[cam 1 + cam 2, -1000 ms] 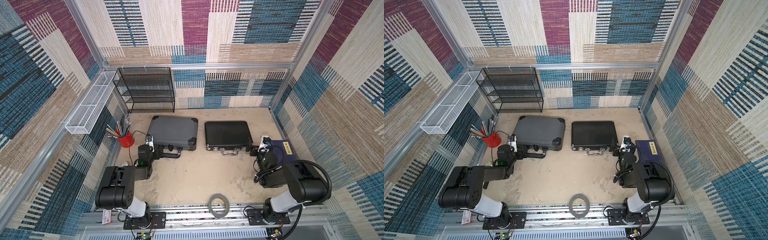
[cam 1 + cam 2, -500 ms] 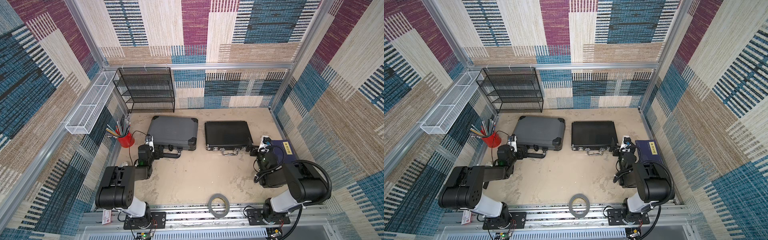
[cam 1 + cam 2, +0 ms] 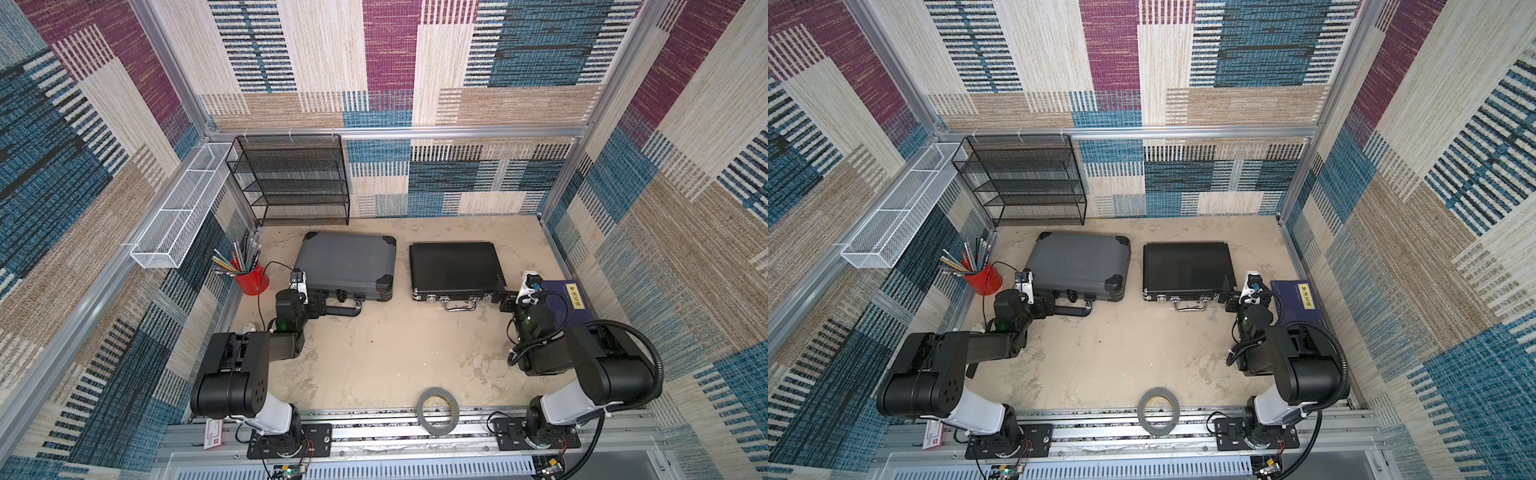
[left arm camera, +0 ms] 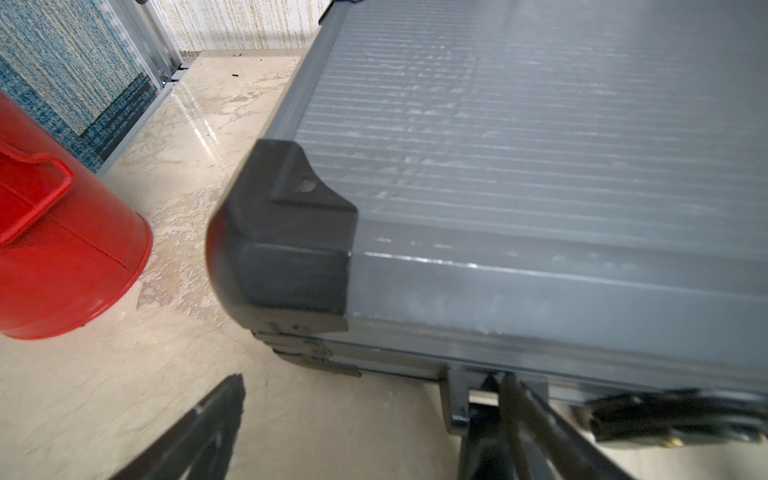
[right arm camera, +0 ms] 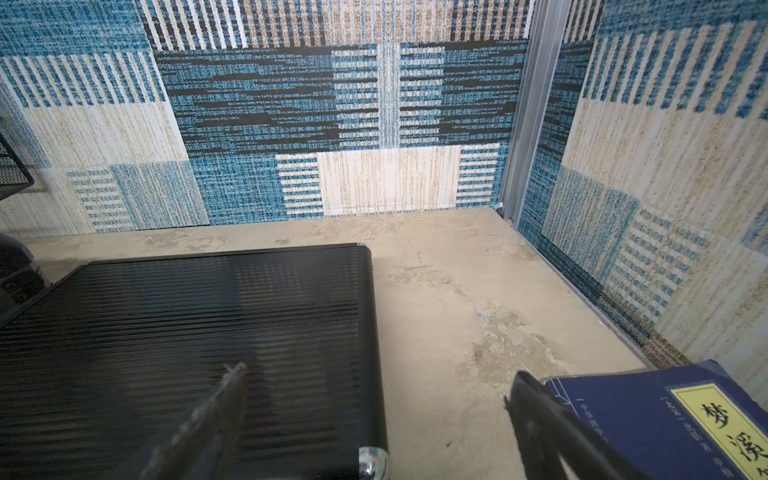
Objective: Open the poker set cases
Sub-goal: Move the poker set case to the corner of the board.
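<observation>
Grey case (image 3: 347, 266) near-left corner sits at left tool (image 3: 323, 297), black case (image 3: 455, 268) near-right corner at right tool (image 3: 501, 296); both tools released, nothing moved.

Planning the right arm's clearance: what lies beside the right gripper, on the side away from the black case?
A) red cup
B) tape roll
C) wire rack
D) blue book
D: the blue book lies by one finger of the right gripper, the black case by the other.
</observation>
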Robot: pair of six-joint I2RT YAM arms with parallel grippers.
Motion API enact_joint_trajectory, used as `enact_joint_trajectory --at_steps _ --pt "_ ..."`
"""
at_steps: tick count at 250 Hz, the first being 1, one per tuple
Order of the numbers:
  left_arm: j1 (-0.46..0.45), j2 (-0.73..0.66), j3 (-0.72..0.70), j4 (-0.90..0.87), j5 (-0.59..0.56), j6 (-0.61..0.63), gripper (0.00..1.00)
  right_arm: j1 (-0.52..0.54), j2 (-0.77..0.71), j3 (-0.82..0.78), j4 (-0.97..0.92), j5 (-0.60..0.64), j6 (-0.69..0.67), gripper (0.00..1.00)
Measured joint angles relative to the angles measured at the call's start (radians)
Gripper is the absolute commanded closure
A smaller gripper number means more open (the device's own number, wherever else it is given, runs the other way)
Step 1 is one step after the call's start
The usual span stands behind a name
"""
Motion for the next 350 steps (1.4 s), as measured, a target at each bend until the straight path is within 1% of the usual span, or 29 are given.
enact_joint_trajectory --at_steps 5,11,21,36,42,54,74,107,122,133,156,185,218,229,252,271,296,308,325,350 --pt "0.000 0.000 0.000 0.003 -0.003 0.000 0.41 0.000 0.000 0.000 0.000 0.000 0.000 0.06" --pt "0.000 0.000 0.000 0.008 -0.008 0.000 0.43 0.000 0.000 0.000 0.000 0.000 0.000 0.07" --pt "0.000 -0.005 -0.004 0.019 -0.031 -0.005 0.41 0.000 -0.001 0.000 0.000 0.000 0.000 0.08" --pt "0.000 -0.029 -0.023 0.045 -0.077 -0.010 0.35 0.000 -0.010 0.004 -0.012 0.000 0.000 0.10" --pt "0.000 -0.047 -0.031 0.046 -0.087 -0.012 0.34 0.000 -0.023 0.013 -0.034 0.000 0.000 0.11" --pt "0.000 -0.094 -0.039 0.038 -0.116 -0.024 0.34 -0.001 -0.061 0.044 -0.095 0.006 0.000 0.12" --pt "-0.007 -0.190 -0.039 0.021 -0.157 -0.032 0.35 -0.001 -0.125 0.142 -0.212 0.036 0.002 0.13" --pt "-0.027 -0.326 -0.027 -0.043 -0.211 -0.047 0.37 0.000 -0.178 0.272 -0.425 0.051 0.031 0.14" --pt "-0.040 -0.378 -0.008 -0.084 -0.230 -0.062 0.39 0.000 -0.198 0.308 -0.521 0.049 0.056 0.15" --pt "-0.050 -0.408 0.012 -0.114 -0.230 -0.080 0.45 0.000 -0.211 0.330 -0.582 0.037 0.077 0.15" --pt "-0.089 -0.447 0.068 -0.188 -0.231 -0.118 0.48 0.000 -0.233 0.372 -0.705 0.005 0.126 0.17" --pt "-0.188 -0.463 0.134 -0.277 -0.221 -0.145 0.49 0.000 -0.249 0.412 -0.822 -0.049 0.194 0.18" --pt "-0.328 -0.456 0.209 -0.386 -0.199 -0.144 0.50 0.000 -0.261 0.452 -0.940 -0.105 0.261 0.18" --pt "-0.372 -0.447 0.236 -0.416 -0.195 -0.144 0.52 0.000 -0.261 0.470 -0.973 -0.124 0.277 0.18" --pt "-0.449 -0.402 0.303 -0.471 -0.151 -0.145 0.54 0.000 -0.247 0.518 -1.053 -0.151 0.306 0.18" --pt "-0.523 -0.343 0.363 -0.516 -0.124 -0.167 0.54 0.000 -0.221 0.562 -1.120 -0.159 0.327 0.19" --pt "-0.626 -0.256 0.440 -0.556 -0.071 -0.168 0.54 -0.001 -0.179 0.610 -1.205 -0.171 0.345 0.19" --pt "-0.673 -0.206 0.481 -0.574 -0.056 -0.170 0.53 -0.005 -0.160 0.624 -1.236 -0.182 0.351 0.19" --pt "-0.718 -0.139 0.530 -0.588 -0.015 -0.186 0.51 -0.022 -0.134 0.633 -1.270 -0.211 0.360 0.20" --pt "-0.754 -0.053 0.585 -0.600 0.031 -0.211 0.49 -0.071 -0.098 0.634 -1.306 -0.249 0.369 0.21"
